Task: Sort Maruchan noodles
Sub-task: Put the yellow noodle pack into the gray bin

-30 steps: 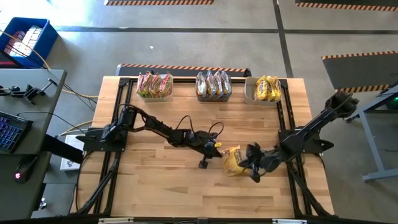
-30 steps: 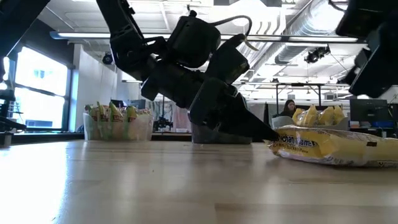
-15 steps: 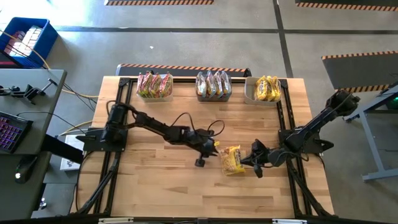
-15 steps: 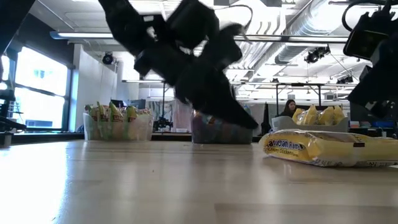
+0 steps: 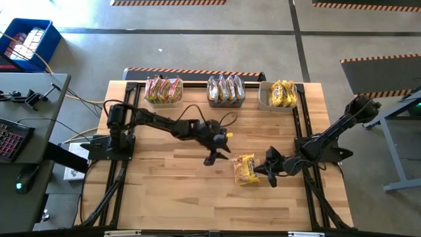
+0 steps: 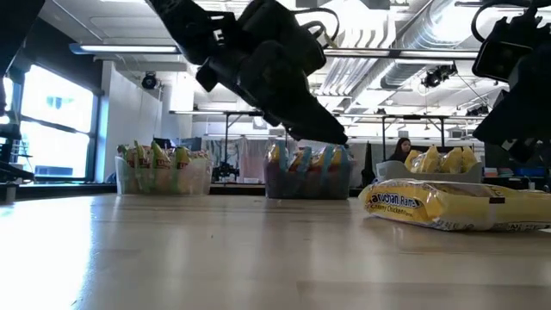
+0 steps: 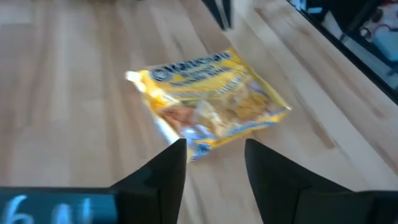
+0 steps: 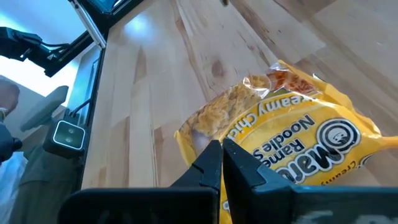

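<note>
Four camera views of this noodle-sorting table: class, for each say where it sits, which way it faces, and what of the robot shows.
High view: overhead, facing down; both arms, three bins.
Low view: table height, facing the bins; left arm overhead.
Left wrist view: on the left arm, looking down at the yellow packet; left tool open.
Right wrist view: on the right arm, beside the packet; right tool shut.
All four share the yellow packet.

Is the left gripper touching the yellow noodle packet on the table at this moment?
Apart. The high view shows the left gripper with bare wood between it and the yellow noodle packet. The low view agrees: it hangs above the table, clear of the packet.
</note>
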Tool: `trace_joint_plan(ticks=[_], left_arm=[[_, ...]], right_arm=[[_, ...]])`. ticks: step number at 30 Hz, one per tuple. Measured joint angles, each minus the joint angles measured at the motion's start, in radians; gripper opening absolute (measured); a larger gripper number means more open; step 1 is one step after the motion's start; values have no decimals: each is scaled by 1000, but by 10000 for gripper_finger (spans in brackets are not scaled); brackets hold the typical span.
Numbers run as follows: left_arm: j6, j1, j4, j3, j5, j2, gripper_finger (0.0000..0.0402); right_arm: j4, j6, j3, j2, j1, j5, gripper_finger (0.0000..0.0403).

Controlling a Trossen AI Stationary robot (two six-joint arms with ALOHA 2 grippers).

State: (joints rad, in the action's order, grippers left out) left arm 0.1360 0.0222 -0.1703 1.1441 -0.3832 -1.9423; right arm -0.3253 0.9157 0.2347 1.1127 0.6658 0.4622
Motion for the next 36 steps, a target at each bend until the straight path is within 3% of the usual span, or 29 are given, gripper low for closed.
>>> trace_joint_plan(ticks=[8, 16, 22, 29, 36], left_arm=[[12, 50, 30, 21, 0, 0, 135], [31, 27, 36, 21, 8, 0, 114], [39, 9, 36, 21, 81, 0, 147], [49, 6, 34, 21, 69, -2, 194], [67, -10, -67, 22, 66, -79, 209]], right_arm=[[0, -32, 0, 0, -13, -3, 0], [0, -49, 0, 0, -32, -9, 0], [1, -53, 0, 1, -47, -27, 0], [1, -53, 1, 1, -56, -42, 0], [0, -60, 1, 1, -59, -46, 0]])
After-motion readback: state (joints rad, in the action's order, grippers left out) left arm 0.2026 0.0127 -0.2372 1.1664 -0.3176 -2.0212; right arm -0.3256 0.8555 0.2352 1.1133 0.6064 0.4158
